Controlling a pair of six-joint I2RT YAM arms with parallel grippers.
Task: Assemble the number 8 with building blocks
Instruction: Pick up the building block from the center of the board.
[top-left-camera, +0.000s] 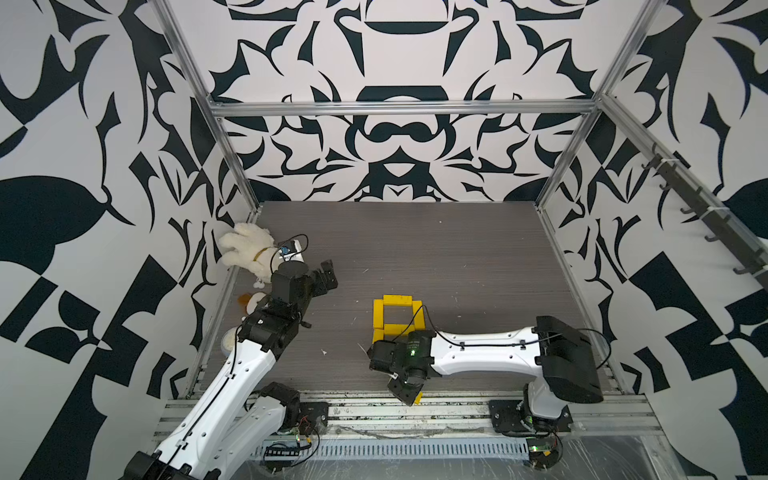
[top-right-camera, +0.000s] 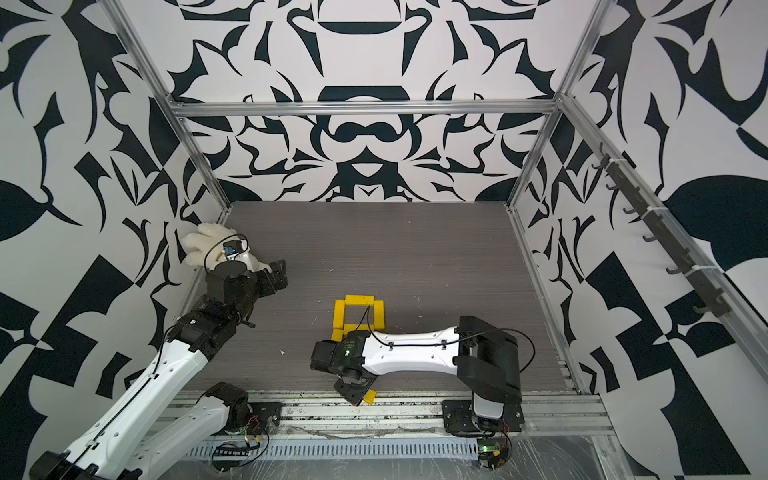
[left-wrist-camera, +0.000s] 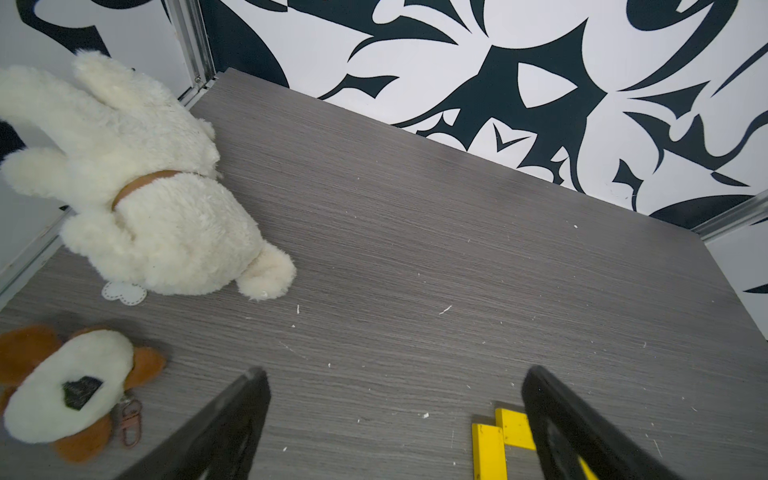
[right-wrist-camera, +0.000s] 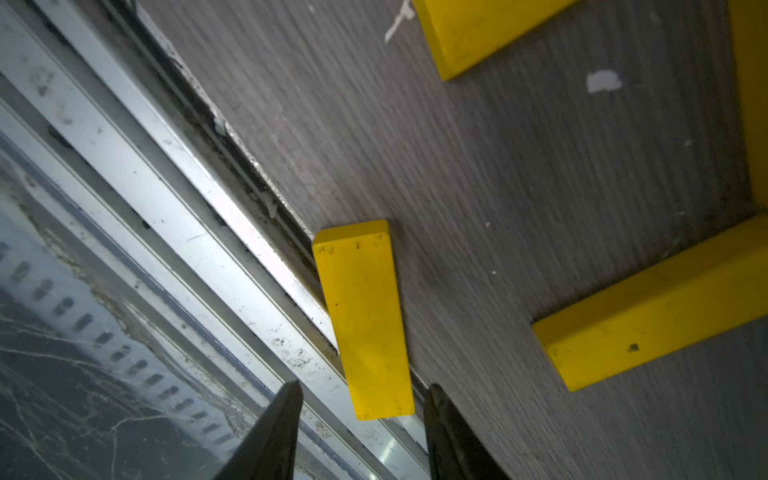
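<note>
Several yellow building blocks (top-left-camera: 397, 300) (top-right-camera: 359, 300) lie flat mid-table as one closed square loop of the number 8. A further bar (top-left-camera: 378, 334) starts below its left side, and my right arm hides the rest. One loose block (right-wrist-camera: 365, 320) (top-left-camera: 417, 398) (top-right-camera: 370, 397) lies across the table's front edge, partly over the metal rail. My right gripper (right-wrist-camera: 363, 386) (top-left-camera: 409, 395) (top-right-camera: 359, 395) is open and straddles that block's near end, with gaps on both sides. My left gripper (left-wrist-camera: 397, 374) (top-left-camera: 326, 278) (top-right-camera: 278, 272) hangs wide open and empty, left of the figure.
A white plush toy (top-left-camera: 247, 249) (left-wrist-camera: 145, 199) lies in the back left corner, with a small brown-and-white plush (left-wrist-camera: 70, 390) in front of it. Aluminium rails (top-left-camera: 415, 411) run along the table's front edge. Patterned walls close in the table on three sides.
</note>
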